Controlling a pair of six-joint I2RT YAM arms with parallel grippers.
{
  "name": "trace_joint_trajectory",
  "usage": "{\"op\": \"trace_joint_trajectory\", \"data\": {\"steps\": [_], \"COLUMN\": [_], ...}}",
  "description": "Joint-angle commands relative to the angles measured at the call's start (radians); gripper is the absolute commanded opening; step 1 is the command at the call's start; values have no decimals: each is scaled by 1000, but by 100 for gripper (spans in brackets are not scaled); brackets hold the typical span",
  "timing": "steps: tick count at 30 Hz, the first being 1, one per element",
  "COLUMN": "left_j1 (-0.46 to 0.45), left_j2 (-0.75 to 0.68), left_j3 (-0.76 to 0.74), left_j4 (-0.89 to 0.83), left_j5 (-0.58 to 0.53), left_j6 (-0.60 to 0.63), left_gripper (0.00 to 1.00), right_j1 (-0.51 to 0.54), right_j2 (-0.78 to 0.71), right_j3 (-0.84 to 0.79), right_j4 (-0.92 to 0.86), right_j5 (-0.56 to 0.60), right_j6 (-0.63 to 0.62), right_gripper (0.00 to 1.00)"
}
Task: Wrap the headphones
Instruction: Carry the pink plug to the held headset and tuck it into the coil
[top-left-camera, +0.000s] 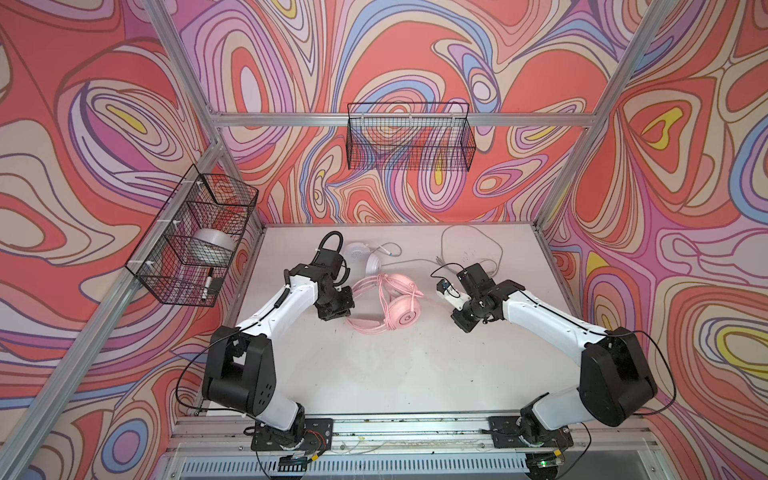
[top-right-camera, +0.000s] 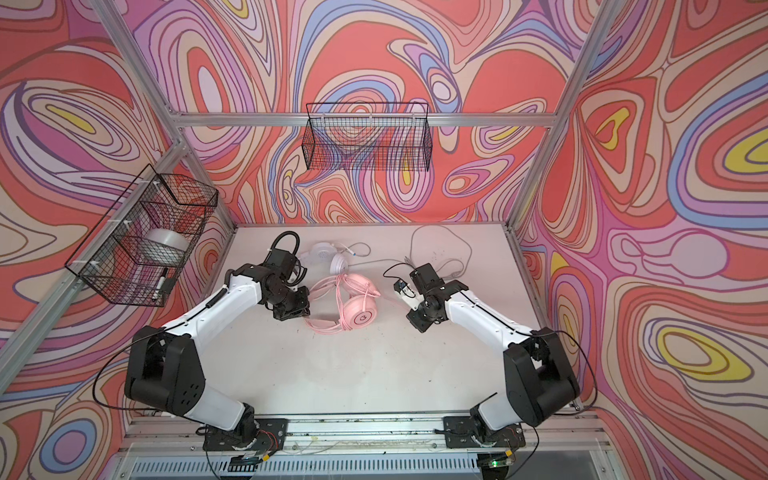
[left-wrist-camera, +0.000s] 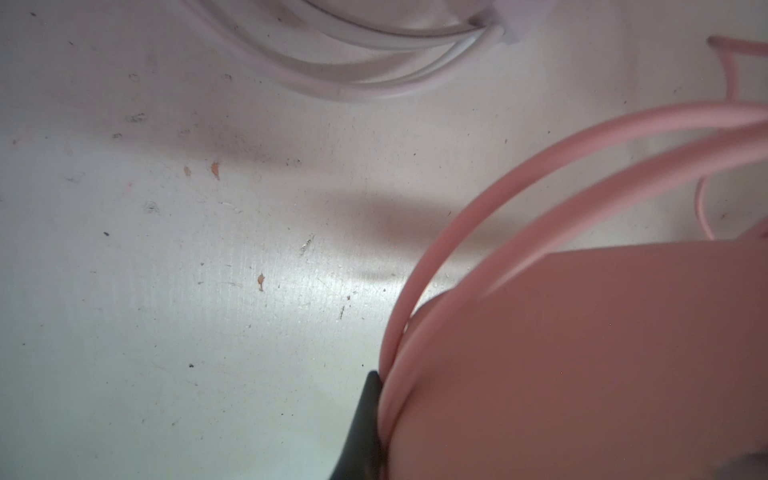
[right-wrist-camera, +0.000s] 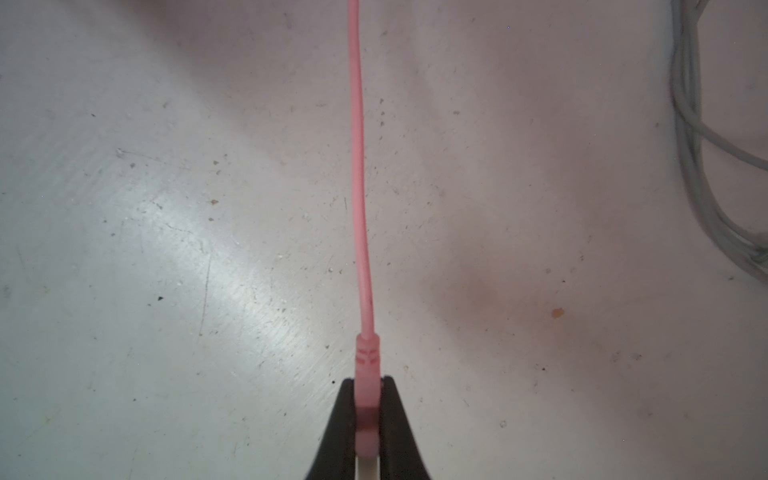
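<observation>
The pink headphones (top-left-camera: 401, 316) lie mid-table in both top views, their pink cord looped round them. My left gripper (top-left-camera: 338, 309) sits at their left side, shut on the pink headphones; in the left wrist view one black finger (left-wrist-camera: 368, 411) presses against the pink headband wires (left-wrist-camera: 465, 232), the other finger hidden behind the headband's wide inner strap. My right gripper (right-wrist-camera: 369, 382) is shut on the pink cord's plug (right-wrist-camera: 368, 357), and the cord (right-wrist-camera: 359, 166) runs straight away from it. The white headphones (top-left-camera: 365, 255) lie behind the pink ones.
The white set's grey cord (top-left-camera: 469, 245) lies in loose loops at the table's back right, also the grey cord (right-wrist-camera: 698, 166) beside my right gripper. A wire basket (top-left-camera: 191, 241) with a tape roll and marker hangs left; another basket (top-left-camera: 409, 137) hangs on the back wall.
</observation>
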Motion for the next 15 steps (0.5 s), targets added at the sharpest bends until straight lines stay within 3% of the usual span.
{"op": "trace_joint_trajectory", "data": {"steps": [1,6,15], "left_j1": [2,2,2], "left_j2": [-16,-22,4], "left_j3": [35,35,99], "left_j4": [58,86,35], "left_j5": [78,67,-2], "left_j6": [-99,-157,-153], "left_gripper": [0,0,0], "right_j1": [65,151,293], "right_j2": [-65,-121,-150], "right_j3": [-38,-21,36], "right_j4": [10,-60,-175], "right_j5": [9,-41,-199], "right_j6": [92,94,75], "right_gripper": [0,0,0]}}
